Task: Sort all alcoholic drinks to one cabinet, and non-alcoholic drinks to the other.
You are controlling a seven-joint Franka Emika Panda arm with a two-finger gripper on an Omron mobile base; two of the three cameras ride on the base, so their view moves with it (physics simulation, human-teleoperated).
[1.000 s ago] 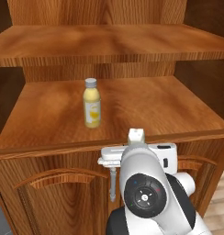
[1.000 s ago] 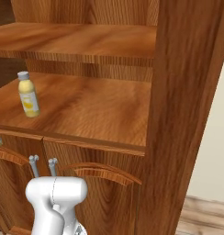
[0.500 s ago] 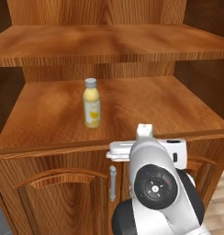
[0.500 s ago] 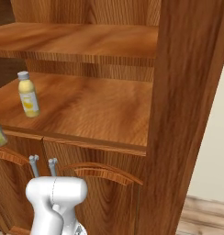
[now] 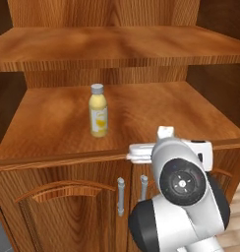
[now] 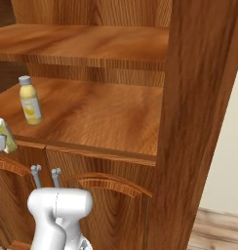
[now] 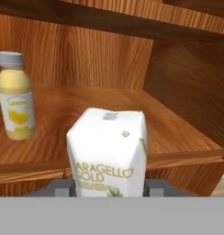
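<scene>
Currently
Gripper: closed on the carton, bottom centre of the hand view.
Juice bottle: upright on the cabinet shelf, centre-left of the left base view.

White arm is seen, glossy plastic-like shell, rounded tubular links. Large round joint is capped by a dark grey/black disc with concentric rings and a small pale centre dot, edged by a lighter rim. Black bulging joint sections are seen below and beside the disc. A flat white hand block with the top of the held white carton showing above it and a dark slot at its right end is seen above. In the right base view a white rounded boxy link is shown, narrowing downward, pale part under it. No cables are discernible, but the disc has small markings.
</scene>
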